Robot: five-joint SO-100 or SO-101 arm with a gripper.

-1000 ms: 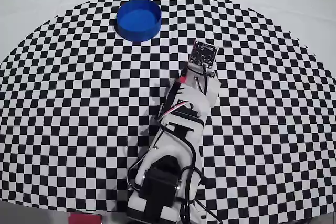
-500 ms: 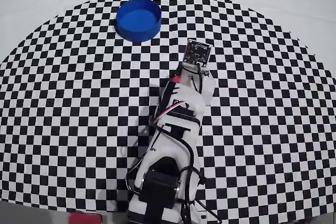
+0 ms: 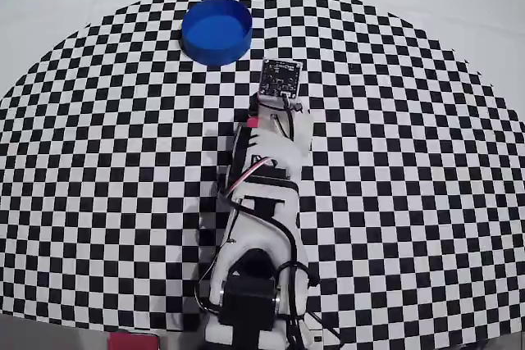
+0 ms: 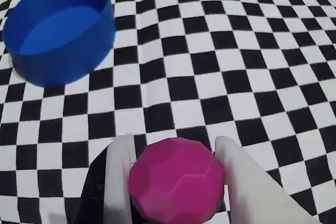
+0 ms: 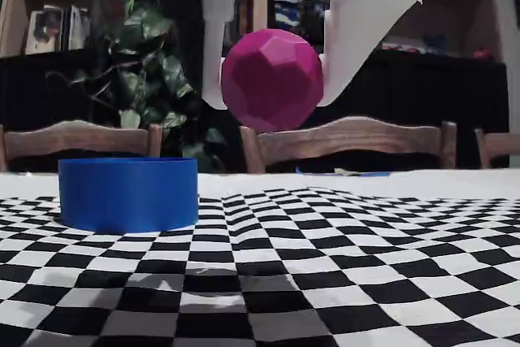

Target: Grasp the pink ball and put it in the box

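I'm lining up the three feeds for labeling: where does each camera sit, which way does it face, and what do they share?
Overhead view: above the table, looking straight down at the checkered cloth; shows most of the arm and the box.
Wrist view: rides on the gripper, facing forward and down; shows both fingers clamping the pink ball.
Fixed view: at tabletop height, facing the chairs and plant; shows the gripper holding the ball aloft.
Shared: the box appears in all three; the ball only in wrist and fixed views.

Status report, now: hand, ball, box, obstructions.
Hand shut on the pink ball, held clear above the checkered cloth. Blue box empty, ahead and left in the wrist view. Nothing between ball and box.
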